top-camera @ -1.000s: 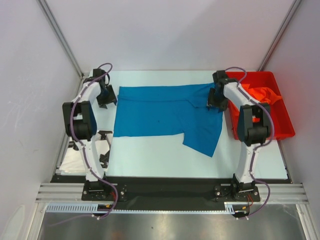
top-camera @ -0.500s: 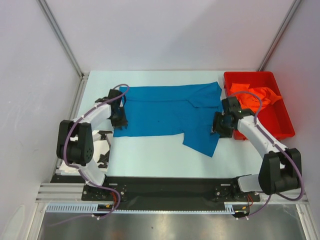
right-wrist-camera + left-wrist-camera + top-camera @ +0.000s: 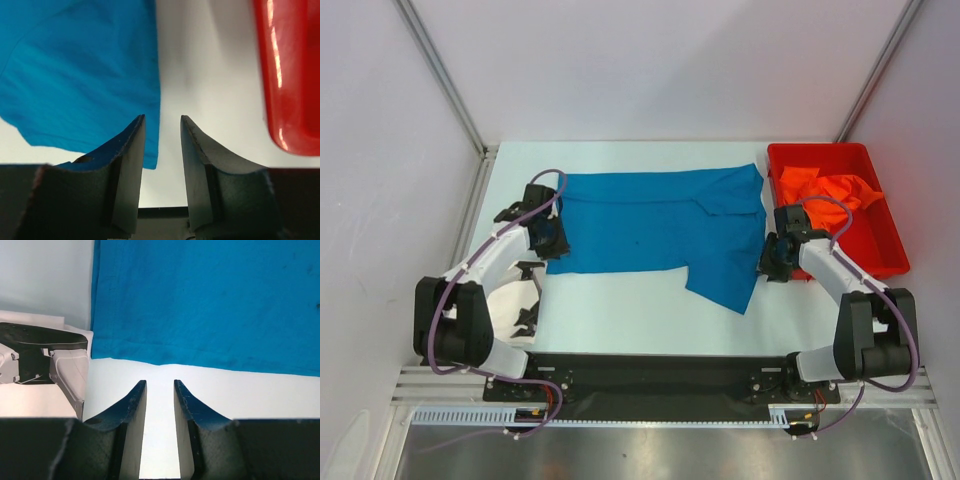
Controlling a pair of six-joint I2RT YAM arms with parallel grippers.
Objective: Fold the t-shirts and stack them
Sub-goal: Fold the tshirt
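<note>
A bright blue t-shirt (image 3: 640, 220) lies spread flat across the middle of the table. My left gripper (image 3: 548, 240) hovers at its left hem, jaws apart and holding nothing. In the left wrist view, bare table shows between the left gripper's (image 3: 160, 385) tips, and the blue t-shirt (image 3: 210, 300) lies just beyond them. My right gripper (image 3: 772, 262) sits off the shirt's right edge, open and empty. In the right wrist view, the blue t-shirt (image 3: 75, 65) ends beside the right gripper's (image 3: 162, 120) left finger. An orange t-shirt (image 3: 830, 188) lies crumpled in the bin. A white t-shirt with black blotches (image 3: 510, 312) lies at the near left.
A red plastic bin (image 3: 895, 240) stands at the table's right side, and the same red plastic bin (image 3: 290, 75) appears close to my right gripper. The white blotched t-shirt (image 3: 70, 367) lies just left of my left gripper. Grey walls enclose the white table (image 3: 620, 310).
Both arms have swung from the table's far side toward the near side, ending at the shirt's left hem and right edge. Both pairs of jaws have narrowed. The shirt's far right corner now lies uncovered.
</note>
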